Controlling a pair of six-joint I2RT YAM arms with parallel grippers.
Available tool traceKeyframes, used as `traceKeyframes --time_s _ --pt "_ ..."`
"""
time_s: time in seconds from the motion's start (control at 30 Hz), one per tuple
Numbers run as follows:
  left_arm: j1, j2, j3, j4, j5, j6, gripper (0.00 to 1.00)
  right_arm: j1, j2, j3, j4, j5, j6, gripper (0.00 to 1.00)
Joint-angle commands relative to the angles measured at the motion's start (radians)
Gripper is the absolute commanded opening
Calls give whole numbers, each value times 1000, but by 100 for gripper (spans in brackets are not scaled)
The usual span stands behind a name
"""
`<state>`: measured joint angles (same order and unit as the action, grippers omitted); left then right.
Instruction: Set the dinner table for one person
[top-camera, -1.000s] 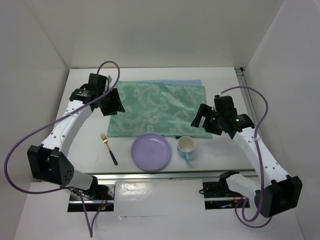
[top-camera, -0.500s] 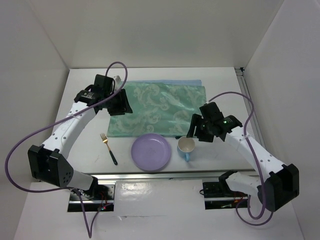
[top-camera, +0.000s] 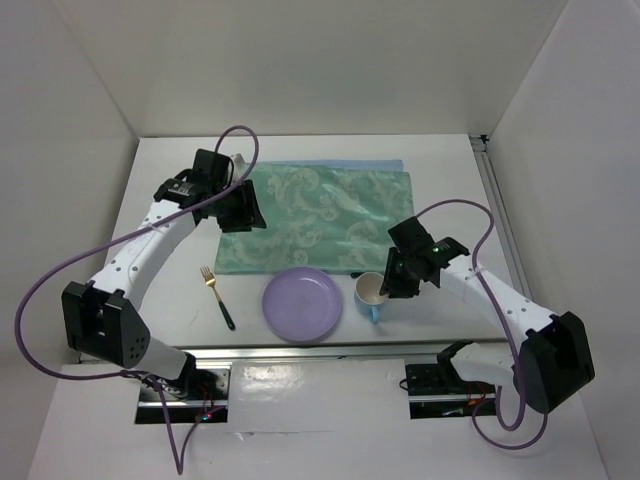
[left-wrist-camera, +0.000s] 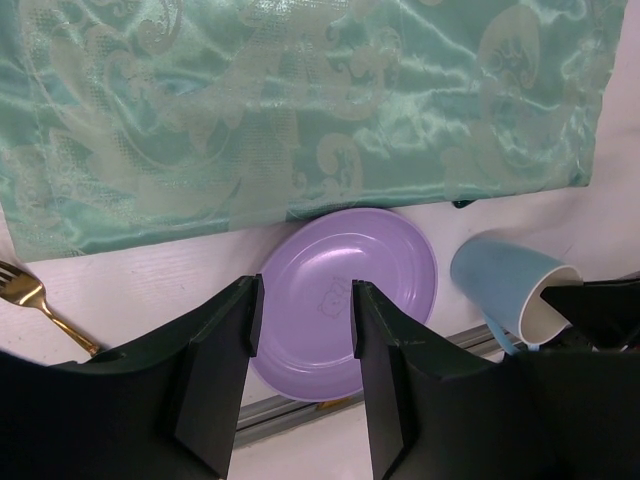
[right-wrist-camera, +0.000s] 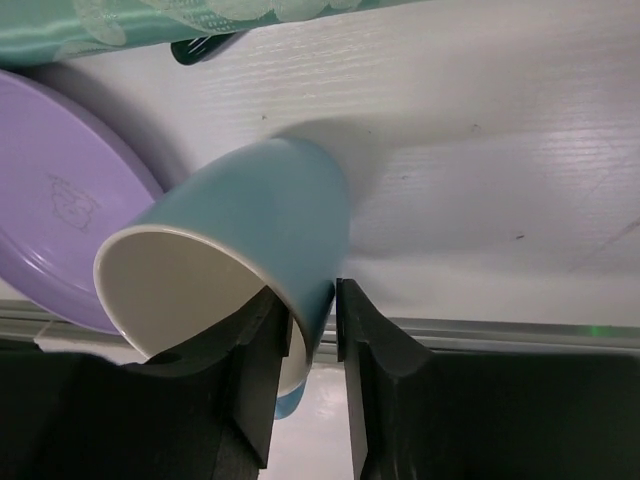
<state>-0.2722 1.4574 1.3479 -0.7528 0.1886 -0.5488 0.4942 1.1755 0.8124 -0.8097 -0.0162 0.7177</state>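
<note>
A blue cup (top-camera: 373, 291) with a white inside stands on the white dinner table (top-camera: 450, 170), right of a purple plate (top-camera: 302, 303). My right gripper (top-camera: 384, 282) is shut on the cup's (right-wrist-camera: 250, 220) rim. One finger is inside it and one outside, the right gripper (right-wrist-camera: 313, 298) pinching the wall. My left gripper (top-camera: 245, 205) hangs open over the left edge of the green patterned cloth (top-camera: 320, 215). Nothing is between the left gripper's (left-wrist-camera: 305, 300) fingers, and the plate (left-wrist-camera: 385, 270) shows beyond them. A gold fork (top-camera: 216, 296) with a dark handle lies left of the plate.
A dark object's tip (right-wrist-camera: 205, 45) pokes out from under the cloth's near edge, just behind the cup. A metal rail (top-camera: 300, 350) runs along the table's near edge. White walls close in the left, right and back sides.
My right gripper came down and toward the table's near edge from over the cloth's right corner to the cup and shut on its rim. My left gripper shifted slightly right over the cloth.
</note>
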Motion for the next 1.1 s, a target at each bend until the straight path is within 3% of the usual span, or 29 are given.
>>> traceKeyframes --time_s 0.0,0.07,0.13,0.2,0.4,0.53,0.73,0.97,1.07 --pt "-4 4 -4 27 9 20 57 17 1 -10 41 12 35 35" --pt "-4 4 -4 27 9 29 57 29 15 -10 41 24 45 28" --pt "-4 14 -4 27 9 29 57 50 26 2 41 50 55 10" --pt "-4 14 5 27 9 29 57 61 35 65 -18 102 74 0" --pt "-4 34 68 3 0 38 57 49 47 342 -175 245 0 0" --pt "-4 34 94 -20 -18 47 57 -72 253 667 -207 314 -133 0" --pt "-4 24 103 -39 -54 47 57 -239 632 1040 -109 266 -245 0" --pt "-4 34 74 -39 -54 47 57 -304 965 1425 -118 248 -236 0" --pt "-4 44 74 -39 -54 47 57 -324 1053 1502 -118 226 -236 0"
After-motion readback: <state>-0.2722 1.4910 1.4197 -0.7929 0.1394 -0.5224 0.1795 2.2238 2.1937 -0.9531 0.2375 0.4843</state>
